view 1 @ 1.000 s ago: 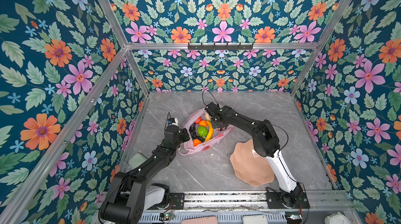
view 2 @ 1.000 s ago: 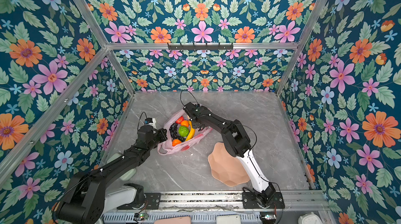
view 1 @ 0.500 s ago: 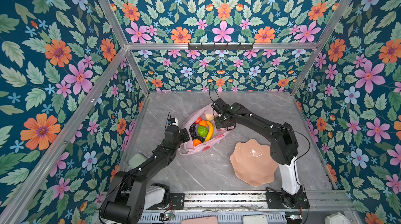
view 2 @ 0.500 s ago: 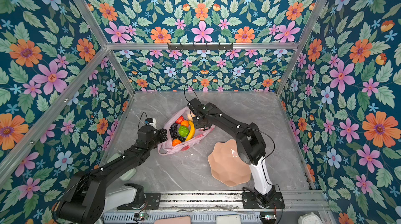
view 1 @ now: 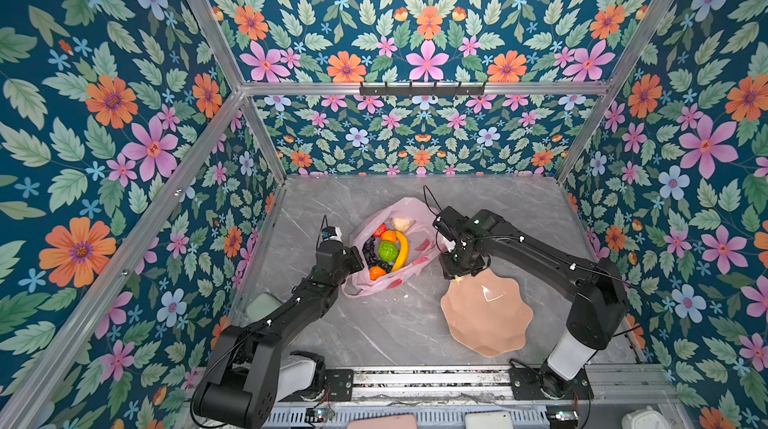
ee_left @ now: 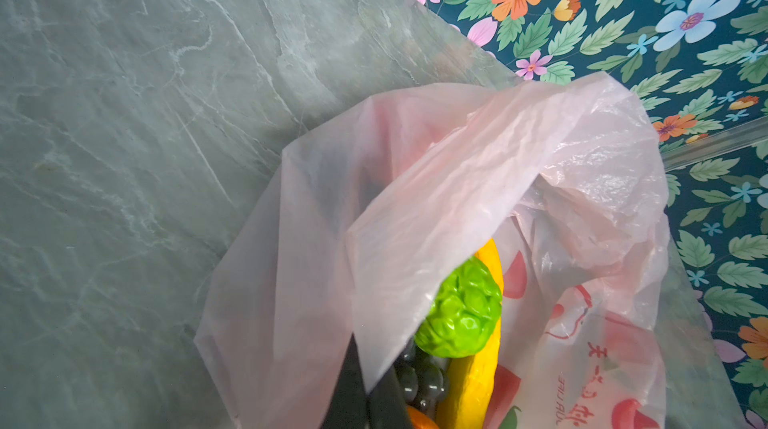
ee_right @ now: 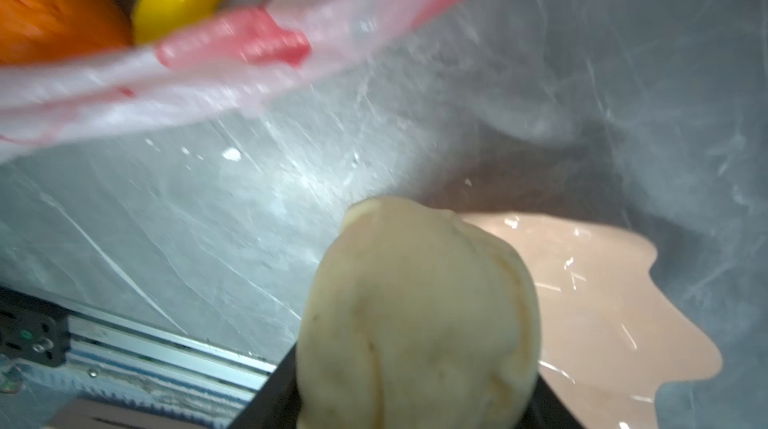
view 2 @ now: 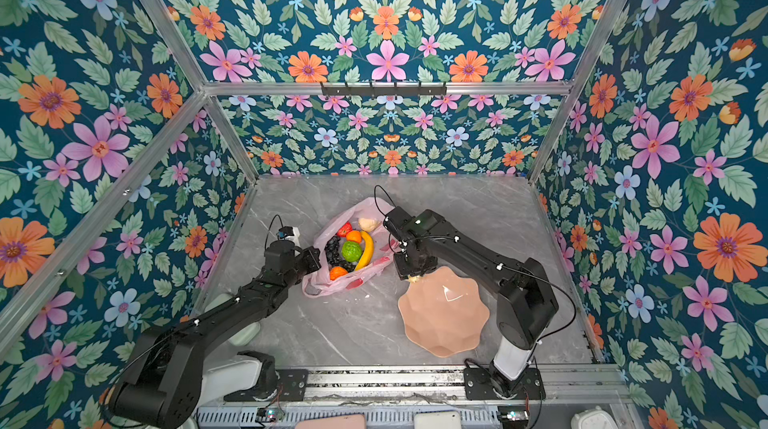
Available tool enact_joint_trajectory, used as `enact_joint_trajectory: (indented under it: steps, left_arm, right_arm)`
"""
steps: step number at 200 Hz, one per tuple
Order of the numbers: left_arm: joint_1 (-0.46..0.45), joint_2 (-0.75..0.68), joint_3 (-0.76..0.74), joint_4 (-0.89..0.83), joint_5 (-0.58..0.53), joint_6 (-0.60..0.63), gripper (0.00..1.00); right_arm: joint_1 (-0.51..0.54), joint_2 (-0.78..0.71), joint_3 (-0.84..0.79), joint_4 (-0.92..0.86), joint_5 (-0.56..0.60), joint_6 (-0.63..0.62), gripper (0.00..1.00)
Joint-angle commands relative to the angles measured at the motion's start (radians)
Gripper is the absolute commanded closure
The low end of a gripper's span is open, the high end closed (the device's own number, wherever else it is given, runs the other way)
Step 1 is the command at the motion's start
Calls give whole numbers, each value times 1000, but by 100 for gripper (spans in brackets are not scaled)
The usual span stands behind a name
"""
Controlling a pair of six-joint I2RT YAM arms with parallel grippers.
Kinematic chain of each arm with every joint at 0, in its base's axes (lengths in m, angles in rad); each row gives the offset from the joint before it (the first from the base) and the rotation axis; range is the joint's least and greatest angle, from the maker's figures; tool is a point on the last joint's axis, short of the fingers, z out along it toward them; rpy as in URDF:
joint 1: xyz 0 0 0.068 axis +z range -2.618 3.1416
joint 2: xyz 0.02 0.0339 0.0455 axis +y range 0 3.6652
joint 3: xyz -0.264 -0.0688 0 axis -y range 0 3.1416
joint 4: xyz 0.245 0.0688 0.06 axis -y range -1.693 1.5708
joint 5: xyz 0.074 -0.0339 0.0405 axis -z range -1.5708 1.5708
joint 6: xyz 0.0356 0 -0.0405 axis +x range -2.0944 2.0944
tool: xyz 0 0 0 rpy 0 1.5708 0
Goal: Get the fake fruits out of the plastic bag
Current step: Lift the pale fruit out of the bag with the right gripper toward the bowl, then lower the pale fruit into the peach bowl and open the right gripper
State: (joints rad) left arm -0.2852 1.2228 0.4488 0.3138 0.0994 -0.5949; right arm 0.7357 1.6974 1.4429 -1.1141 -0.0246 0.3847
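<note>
Pink and thin, the plastic bag (view 1: 409, 209) lies open on the grey bench (view 1: 374, 335), a bit left of the middle in both top views. Inside it are a yellow banana (view 1: 401, 250), a bumpy green fruit (view 1: 387, 251), dark grapes (view 1: 369, 247), an orange (view 1: 389, 236), another orange (view 1: 376, 272), a red fruit (view 1: 379, 230) and a cream lump (view 1: 402, 223). The grapes are half hidden under the other fruits.

The left fingers (ee_left: 365, 393) are together, pinching the bag's left rim. From above, the black arm covers the pinch. In the left wrist view only the dark tips show, cut off by the picture's edge, and a flap of pink film hides most of the fruits.

The right fingers (view 1: 457, 274) are clamped on a second cream lump (ee_right: 415, 314). It is out of the bag, at the upper left rim of the pink plate (view 1: 486, 319). From above only a tiny pale bit peeks out. In the right wrist view the lump is big and blurry and hides the fingers, all but two black corners. I cannot tell if it touches the plate.
</note>
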Motion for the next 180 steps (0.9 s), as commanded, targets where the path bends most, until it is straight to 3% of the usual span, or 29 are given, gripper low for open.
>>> enact_joint_trajectory:
  steps: [1, 72, 180]
  left_arm:
    - [0, 6, 3, 15, -7, 13, 100]
    - [1, 16, 4, 14, -6, 15, 100]
    - [0, 17, -4, 17, -6, 14, 100]
  right_arm:
    - [-1, -29, -59, -75, -33, 24, 49]
    - [-26, -126, -252, -92, -120, 51, 49]
    - [-32, -73, -365, -60, -152, 65, 48]
